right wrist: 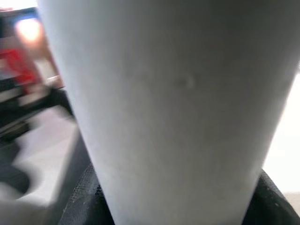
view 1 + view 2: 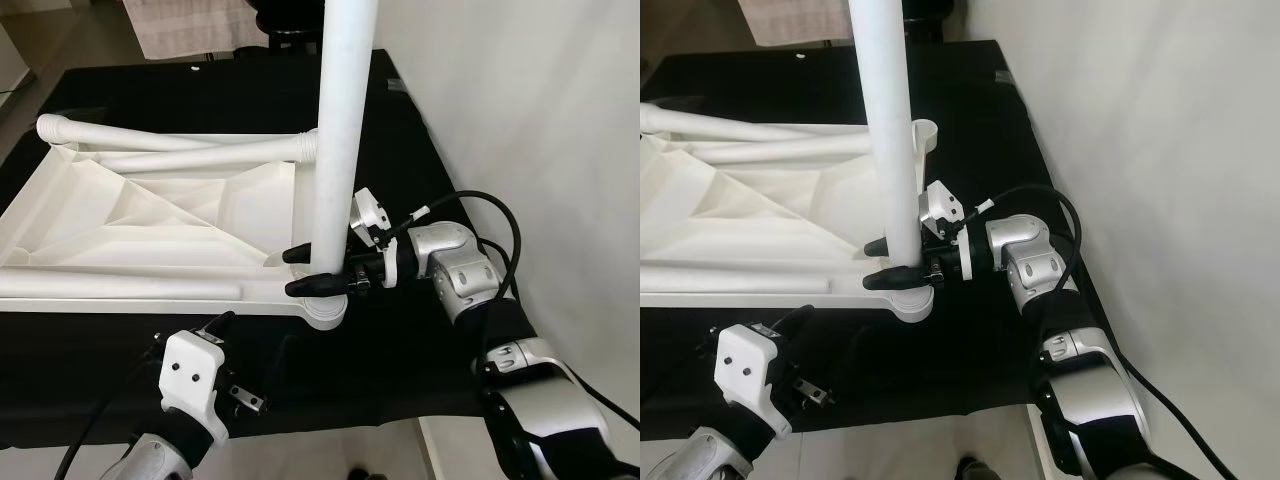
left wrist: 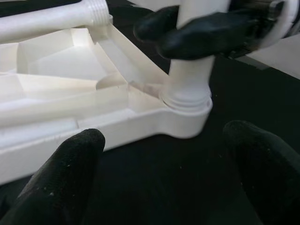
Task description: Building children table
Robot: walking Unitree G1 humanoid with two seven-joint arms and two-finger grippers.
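The white plastic tabletop (image 2: 150, 215) lies upside down on a black cloth. A white leg (image 2: 335, 150) stands upright in the near right corner socket (image 2: 327, 312). My right gripper (image 2: 297, 270) is shut on this leg just above the socket, one black finger on each side. The right wrist view shows the leg (image 1: 173, 108) close up between the pads. My left gripper (image 3: 164, 164) hovers low over the cloth in front of that corner, open, fingers (image 3: 70, 173) wide apart with nothing between them.
Three more white legs lie on the tabletop, two along the far side (image 2: 170, 140), one along the near edge (image 2: 120, 287). The black cloth (image 2: 400, 360) ends close to the right, beside a white wall. My right arm's cable (image 2: 500, 215) loops there.
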